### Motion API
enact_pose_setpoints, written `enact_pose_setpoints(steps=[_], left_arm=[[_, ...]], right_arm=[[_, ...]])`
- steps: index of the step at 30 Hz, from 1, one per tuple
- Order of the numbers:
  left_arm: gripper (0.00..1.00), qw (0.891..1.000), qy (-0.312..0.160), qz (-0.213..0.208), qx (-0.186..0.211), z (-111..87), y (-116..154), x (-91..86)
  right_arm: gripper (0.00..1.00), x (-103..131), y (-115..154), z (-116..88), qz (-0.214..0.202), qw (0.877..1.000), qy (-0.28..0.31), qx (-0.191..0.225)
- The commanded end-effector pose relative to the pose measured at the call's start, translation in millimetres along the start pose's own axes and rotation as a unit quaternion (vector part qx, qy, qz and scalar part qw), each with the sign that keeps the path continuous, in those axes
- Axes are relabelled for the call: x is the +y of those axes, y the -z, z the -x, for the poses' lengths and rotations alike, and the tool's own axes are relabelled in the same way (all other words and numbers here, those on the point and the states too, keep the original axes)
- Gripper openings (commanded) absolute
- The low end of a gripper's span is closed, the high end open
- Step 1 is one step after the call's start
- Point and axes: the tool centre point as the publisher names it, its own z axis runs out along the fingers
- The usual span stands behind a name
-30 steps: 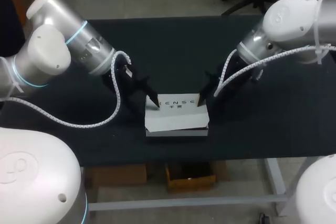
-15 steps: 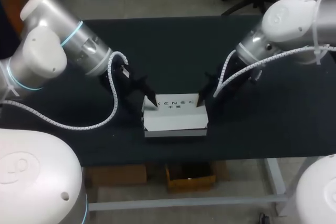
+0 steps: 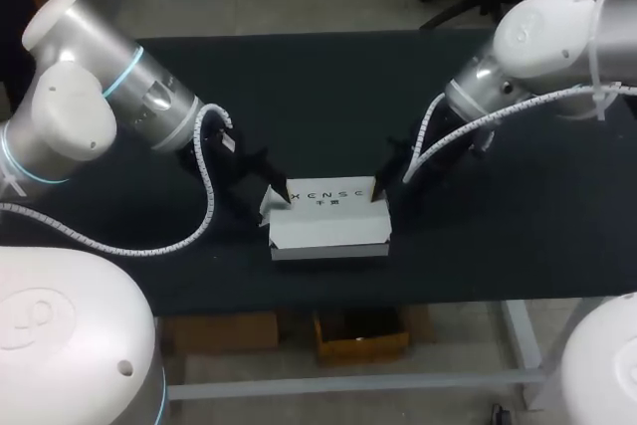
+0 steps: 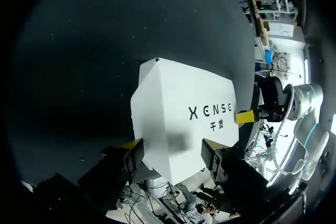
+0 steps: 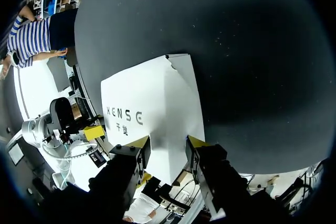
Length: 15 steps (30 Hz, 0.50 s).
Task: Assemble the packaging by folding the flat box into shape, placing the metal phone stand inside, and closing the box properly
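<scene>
White box [image 3: 328,221]: on the black counter [image 3: 478,216], near its front edge, between both pincers.
Left pincer [image 3: 282,193]: fingers spread, tips at the box's rear left corner.
Right pincer [image 3: 376,189]: fingers spread, tips at the rear right corner.

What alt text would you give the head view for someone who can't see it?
A white box sits on a dark table, flanked by two robot arms that come in from either side. The left gripper is at the box's far left corner and the right gripper at its far right corner.
</scene>
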Motion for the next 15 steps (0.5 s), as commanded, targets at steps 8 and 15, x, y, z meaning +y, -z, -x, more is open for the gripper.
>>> enact_pose_setpoints(steps=[8, 15], left_arm=[[0.71, 1.0, -0.007, -0.002, 0.002, 1.6, -4.5, -1.6], [0.71, 1.0, -0.017, 0.002, 0.003, -2.8, -10.0, -7.1]], right_arm=[[0.42, 4.2, -6.0, -0.9, -0.009, 1.0, 0.0, -0.001], [0.43, 2.6, -6.7, -6.2, -0.007, 1.0, 0.009, -0.002]])
